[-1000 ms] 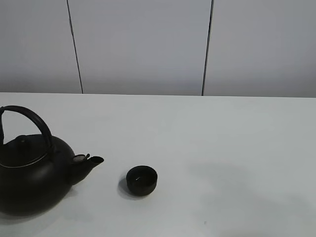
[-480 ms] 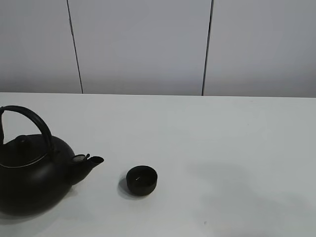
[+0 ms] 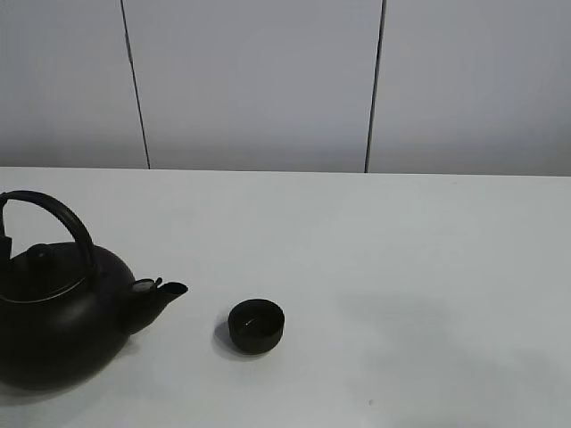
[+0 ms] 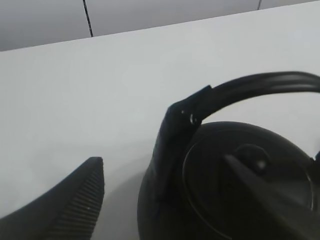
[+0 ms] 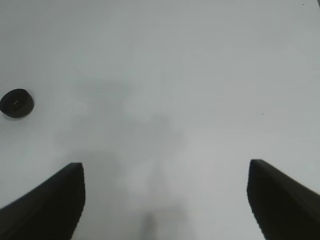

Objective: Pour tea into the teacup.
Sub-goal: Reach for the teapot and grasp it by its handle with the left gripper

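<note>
The jaws of the left gripper point(image 4: 162, 162) are spread wide, and the lower end of the handle point(image 4: 260, 82) of the kettle point(image 4: 220, 210) is seen between them; whether it is touched cannot be told. The jaws of the right gripper point(image 5: 166, 165) are also spread, over the bare table point(image 5: 165, 75), and nothing is held. The teacup point(image 3: 256, 325) is placed upright on the table, near the kettle's spout point(image 3: 169, 291) but apart from it.

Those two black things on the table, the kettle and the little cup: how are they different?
The kettle is far bigger than the teacup. The kettle has an arched handle and a short spout; the teacup has neither. The kettle has a lid, the teacup is open on top. Both are black and upright on the white table.
</note>
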`<action>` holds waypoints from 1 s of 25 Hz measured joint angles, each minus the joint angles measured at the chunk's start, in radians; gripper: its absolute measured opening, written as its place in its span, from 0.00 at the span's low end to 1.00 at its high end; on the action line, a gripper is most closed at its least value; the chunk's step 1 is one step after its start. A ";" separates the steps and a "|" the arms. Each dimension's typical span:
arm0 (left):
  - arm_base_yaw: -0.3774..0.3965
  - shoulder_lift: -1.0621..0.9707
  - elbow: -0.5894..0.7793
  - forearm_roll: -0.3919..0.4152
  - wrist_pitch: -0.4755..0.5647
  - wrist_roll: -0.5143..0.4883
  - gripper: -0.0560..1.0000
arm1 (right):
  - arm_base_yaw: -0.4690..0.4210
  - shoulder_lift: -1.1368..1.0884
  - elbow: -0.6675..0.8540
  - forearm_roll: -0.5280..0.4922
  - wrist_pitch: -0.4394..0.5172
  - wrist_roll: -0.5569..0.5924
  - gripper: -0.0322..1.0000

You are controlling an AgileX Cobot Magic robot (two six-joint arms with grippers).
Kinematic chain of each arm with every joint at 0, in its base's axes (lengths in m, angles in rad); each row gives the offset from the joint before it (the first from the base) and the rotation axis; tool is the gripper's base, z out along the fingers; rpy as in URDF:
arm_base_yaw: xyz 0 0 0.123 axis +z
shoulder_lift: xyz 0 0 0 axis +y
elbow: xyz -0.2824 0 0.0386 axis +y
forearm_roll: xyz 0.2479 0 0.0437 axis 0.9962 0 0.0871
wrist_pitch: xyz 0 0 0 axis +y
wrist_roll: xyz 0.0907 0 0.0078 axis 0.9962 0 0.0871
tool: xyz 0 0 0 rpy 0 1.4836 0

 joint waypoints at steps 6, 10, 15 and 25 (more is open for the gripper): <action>0.008 0.138 -0.012 -0.010 -0.124 0.023 0.49 | 0.000 0.000 0.000 0.000 -0.001 0.000 0.62; 0.008 0.173 -0.030 -0.030 -0.149 0.026 0.49 | 0.000 0.000 0.000 0.002 -0.001 0.000 0.62; 0.008 0.175 -0.073 -0.030 -0.143 0.024 0.48 | 0.000 0.000 0.000 0.002 -0.001 0.000 0.62; 0.009 0.176 -0.086 -0.025 -0.140 0.033 0.17 | 0.000 0.000 0.000 0.003 -0.001 0.000 0.62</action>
